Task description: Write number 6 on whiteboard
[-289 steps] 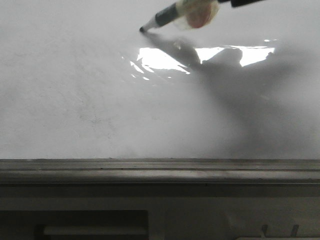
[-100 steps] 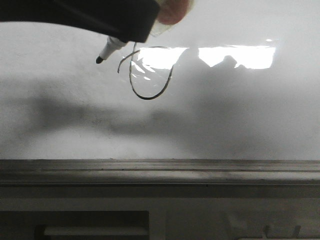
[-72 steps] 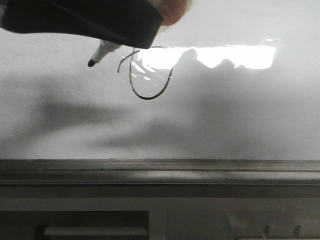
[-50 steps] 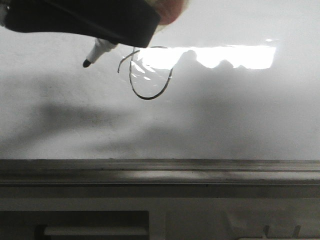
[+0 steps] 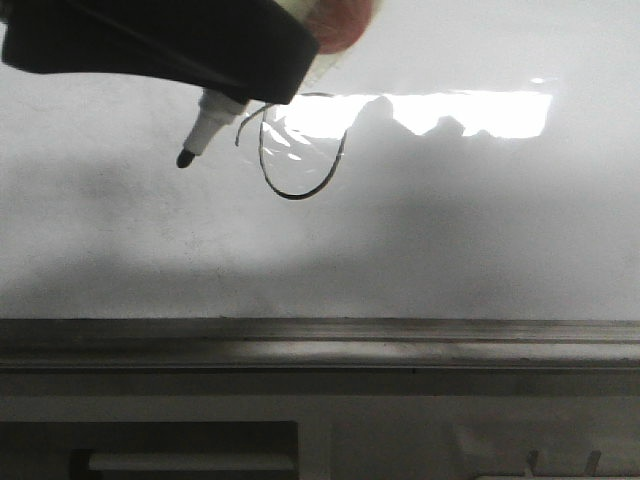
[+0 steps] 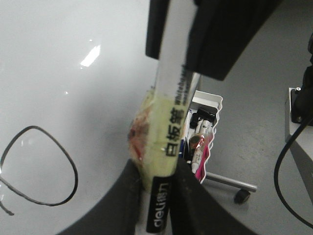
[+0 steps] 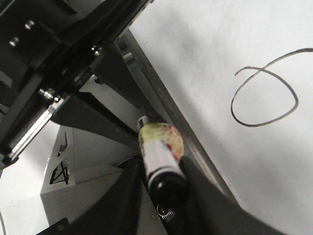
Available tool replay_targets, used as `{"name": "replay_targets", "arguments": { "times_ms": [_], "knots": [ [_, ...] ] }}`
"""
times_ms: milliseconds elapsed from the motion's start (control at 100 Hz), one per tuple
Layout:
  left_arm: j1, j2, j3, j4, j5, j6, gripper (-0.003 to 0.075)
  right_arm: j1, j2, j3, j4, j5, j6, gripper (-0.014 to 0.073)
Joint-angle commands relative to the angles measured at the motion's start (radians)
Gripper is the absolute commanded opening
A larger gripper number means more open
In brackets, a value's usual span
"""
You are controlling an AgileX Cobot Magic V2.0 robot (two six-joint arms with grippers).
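Observation:
The number 6 [image 5: 295,196] is a thin black loop with a small tail on its left, drawn high on the whiteboard [image 5: 450,230]. It also shows in the left wrist view [image 6: 74,169] and the right wrist view [image 7: 255,125]. My left gripper [image 6: 157,171] is shut on a taped marker pen [image 6: 171,122]. My right gripper [image 7: 161,166] is shut on a taped marker pen [image 7: 156,147] that points at the rail [image 7: 161,98]. In the front view a black gripper body [image 5: 150,40] fills the top left. A marker tip [image 5: 186,158] sticks out below it, left of the 6, leaving no line.
A grey metal rail [image 5: 320,335] runs along the board's lower edge. A bright reflection [image 5: 470,110] lies right of the 6. A wheeled cart with pens [image 6: 208,105] and a black cable [image 6: 288,161] stand beside the board. A dark frame [image 7: 63,58] lies beyond the rail.
About three seconds ago the board was bare and the marker came in from the upper right. Now the 6 stands drawn. In the last half second the marker tip dropped lower and slightly right.

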Motion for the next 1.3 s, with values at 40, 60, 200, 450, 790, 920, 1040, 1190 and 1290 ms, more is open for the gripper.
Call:
{"name": "replay_targets", "arguments": {
  "times_ms": [40,60,200,450,790,920,1040,1190,1290],
  "knots": [
    [-0.001,-0.016,-0.032,-0.048,-0.055,-0.029,-0.0020,0.000,-0.016,-0.031,0.032,-0.048,-0.010,0.0445],
    [-0.001,-0.017,-0.029,-0.048,-0.060,-0.036,-0.0020,-0.002,-0.018,-0.031,0.032,-0.050,-0.010,0.0463],
    [0.001,-0.061,0.021,-0.055,-0.160,-0.129,-0.0020,-0.069,-0.060,-0.024,0.030,-0.048,-0.006,0.0489],
    [0.001,-0.209,0.171,-0.403,-0.442,-0.216,-0.0020,-0.250,-0.244,0.148,0.026,-0.100,-0.004,0.0489],
    [0.001,-0.086,0.136,-0.509,-0.597,-0.216,-0.0020,-0.269,-0.338,0.400,0.035,-0.196,0.014,0.0489],
    [0.002,-0.032,0.114,-0.509,-0.598,-0.216,-0.0020,-0.269,-0.338,0.409,0.035,-0.193,0.014,0.0489],
    [0.002,-0.011,0.110,-0.501,-0.627,-0.213,-0.0020,-0.269,-0.338,0.409,0.035,-0.189,0.014,0.0489],
    [0.002,0.000,0.108,-0.501,-0.643,-0.213,-0.0019,-0.269,-0.338,0.409,0.035,-0.195,0.014,0.0489],
    [0.002,0.000,0.108,-0.501,-0.643,-0.213,-0.0018,-0.269,-0.338,0.409,0.035,-0.206,0.014,0.0489]
  ]
}}
